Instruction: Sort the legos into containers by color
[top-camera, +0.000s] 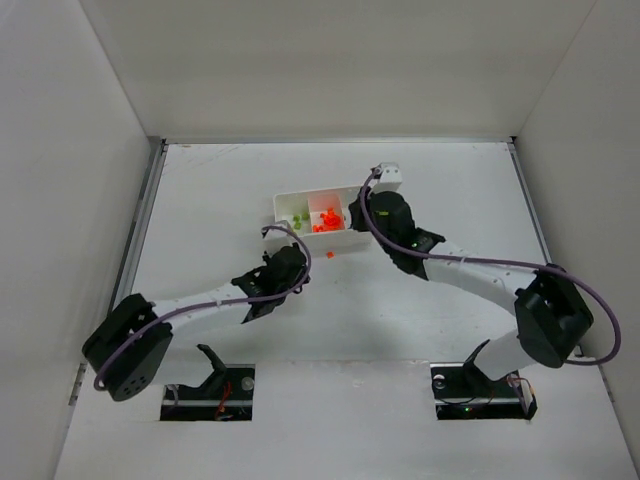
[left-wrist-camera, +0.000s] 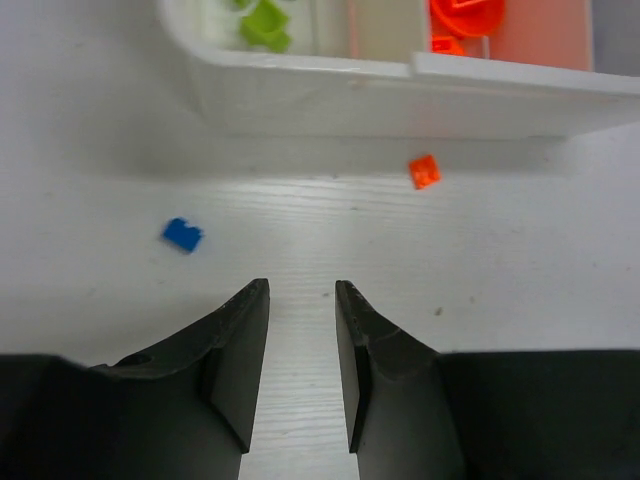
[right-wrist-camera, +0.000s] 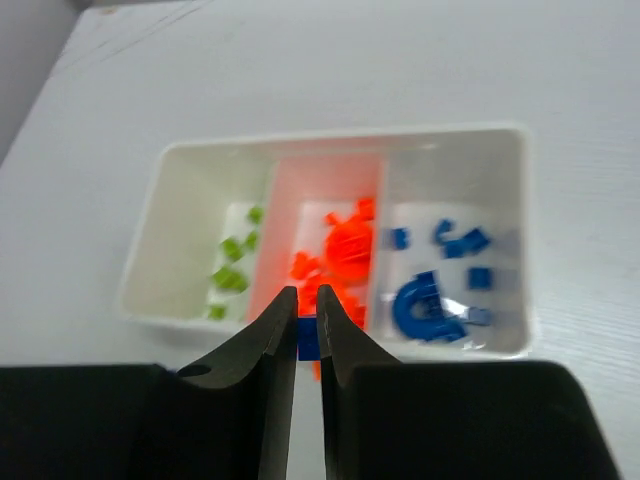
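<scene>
Your right tool (right-wrist-camera: 305, 300) is pinched on a tiny blue brick (right-wrist-camera: 308, 340) that looks to be over the blue box of the white tray (right-wrist-camera: 450, 138), close beside the orange one; let go here and it could land with the wrong colour. Your left tool (left-wrist-camera: 300, 292) is a little open and holds nothing; a loose blue brick (left-wrist-camera: 182, 234) and a loose orange brick (left-wrist-camera: 425, 172) lie on the worktop (left-wrist-camera: 500, 270) near the tray, and a bump could flick them away. No words or labels show.

Glossy plastic tray (left-wrist-camera: 380, 100), matt table (left-wrist-camera: 480, 260)
</scene>
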